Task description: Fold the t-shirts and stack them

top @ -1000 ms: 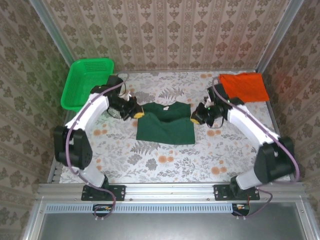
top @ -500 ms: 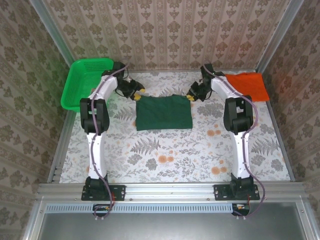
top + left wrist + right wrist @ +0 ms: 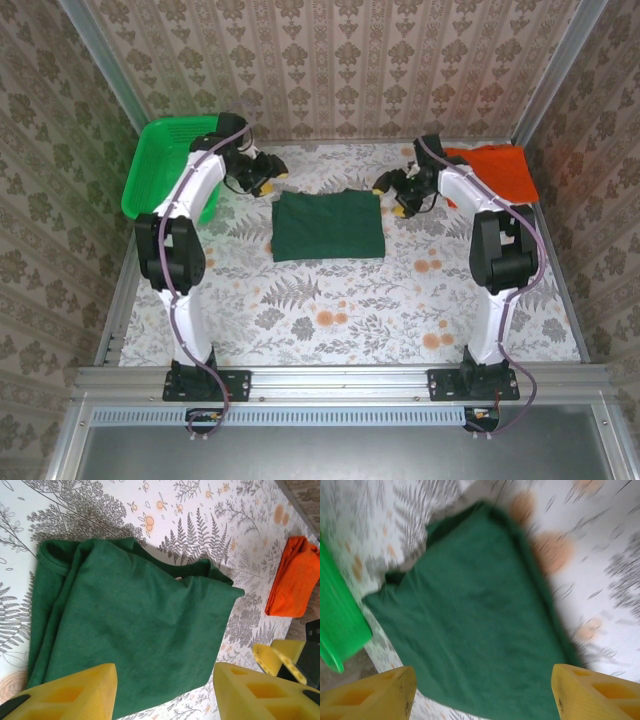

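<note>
The dark green t-shirt [image 3: 328,225] lies folded into a flat rectangle in the middle of the table, also seen under my left fingers [image 3: 135,625] and, blurred, under my right ones [image 3: 480,625]. The orange t-shirt [image 3: 495,172] sits folded at the far right corner [image 3: 295,580]. My left gripper [image 3: 268,178] hovers off the green shirt's far left corner, open and empty [image 3: 165,680]. My right gripper [image 3: 392,195] hovers off its far right corner, open and empty [image 3: 482,680].
A bright green mesh basket [image 3: 170,165] stands at the far left corner, its rim showing in the right wrist view [image 3: 337,625]. The floral tablecloth [image 3: 340,320] is bare in front of the green shirt. Patterned walls close in the far and side edges.
Both grippers carried the green shirt's edge toward the far side, laying it into a neat rectangle. Both then opened, let go and drew slightly off its far corners.
</note>
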{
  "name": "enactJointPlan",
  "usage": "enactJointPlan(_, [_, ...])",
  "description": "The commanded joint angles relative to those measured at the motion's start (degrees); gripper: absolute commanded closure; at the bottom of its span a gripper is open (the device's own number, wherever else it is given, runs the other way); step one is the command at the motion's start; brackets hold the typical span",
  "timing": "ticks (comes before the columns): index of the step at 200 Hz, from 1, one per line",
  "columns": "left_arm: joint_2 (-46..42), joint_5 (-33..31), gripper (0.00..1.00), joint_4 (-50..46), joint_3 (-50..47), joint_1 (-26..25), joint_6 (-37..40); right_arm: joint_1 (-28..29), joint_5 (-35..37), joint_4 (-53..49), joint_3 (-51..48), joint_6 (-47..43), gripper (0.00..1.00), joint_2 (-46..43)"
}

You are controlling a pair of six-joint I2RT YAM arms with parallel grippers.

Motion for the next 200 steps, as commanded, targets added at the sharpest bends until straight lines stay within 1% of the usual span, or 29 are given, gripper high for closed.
enactJointPlan(1, [5.54, -0.41, 0.43, -1.47, 2.25, -0.14, 9.18, 0.89, -1.63, 4.95, -3.16, -3.13, 0.28, -0.47])
enactJointPlan(14, [8.72, -3.70, 0.42, -4.23, 6.41, -0.38, 12.85, 0.76, -0.45, 5.63, -1.49, -5.57, 0.29, 1.00])
enactJointPlan(24, [10.64, -5.45, 0.41, -4.72, 8.42, -0.56, 14.94, 0.76, 1.80, 4.80, 1.14, -8.09, 0.23, 2.67])
enactJointPlan(47, [14.10, -7.42, 0.41, -3.95, 11.26, -0.62, 17.07, 0.74, 3.41, 4.55, 7.04, -12.52, 0.10, 7.76])
enactJointPlan(59, [15.77, -7.74, 0.42, -3.21, 12.14, -0.63, 18.05, 0.67, 3.70, 4.58, 9.41, -13.62, 0.08, 10.30])
enactJointPlan(67, [17.09, -7.16, 0.44, -3.18, 13.09, -0.54, 18.50, 0.67, 3.55, 5.77, 10.26, -13.97, 0.09, 11.65])
enactJointPlan(100, [19.84, -5.93, 0.50, -2.78, 13.48, -0.18, 19.10, 1.00, 3.48, 4.72, 16.04, -14.56, 0.23, 17.49])
enactJointPlan(114, [20.64, -5.73, 0.55, -2.62, 13.06, 0.21, 18.71, 1.11, 4.58, 1.04, 19.32, -15.37, 0.30, 19.96])
enactJointPlan(125, [20.92, -5.03, 0.61, -1.66, 12.56, 0.43, 18.39, 1.11, 5.69, 0.12, 20.32, -15.70, 0.36, 20.92])
enactJointPlan(140, [21.31, -5.03, 0.71, -1.22, 12.80, 0.60, 18.42, 1.11, 5.49, 0.55, 20.50, -15.61, 0.46, 21.77])
enactJointPlan(148, [21.54, -4.52, 0.81, -0.95, 13.14, 0.73, 18.24, 1.18, 4.97, 0.64, 20.93, -15.44, 0.53, 22.30])
enactJointPlan(158, [21.50, -3.38, 0.93, -0.81, 13.66, 0.76, 18.09, 1.19, 4.30, 0.87, 21.25, -14.86, 0.65, 22.63])
enactJointPlan(169, [20.41, -2.47, 1.00, -0.23, 13.53, 0.61, 18.54, 1.24, 3.44, 1.74, 21.09, -14.17, 0.80, 22.27])
enactJointPlan(174, [19.42, -2.37, 1.00, 0.36, 12.91, 0.52, 18.90, 1.40, 3.07, 2.31, 20.89, -13.93, 0.87, 21.88])
enactJointPlan(179, [18.20, -2.41, 1.00, 1.19, 12.11, 0.44, 19.16, 1.61, 2.85, 2.94, 20.55, -13.66, 0.90, 21.25])
enactJointPlan(200, [11.29, -3.75, 1.00, 5.63, 5.51, 0.68, 19.49, 2.43, 2.20, 6.42, 18.77, -12.99, 0.91, 18.32])
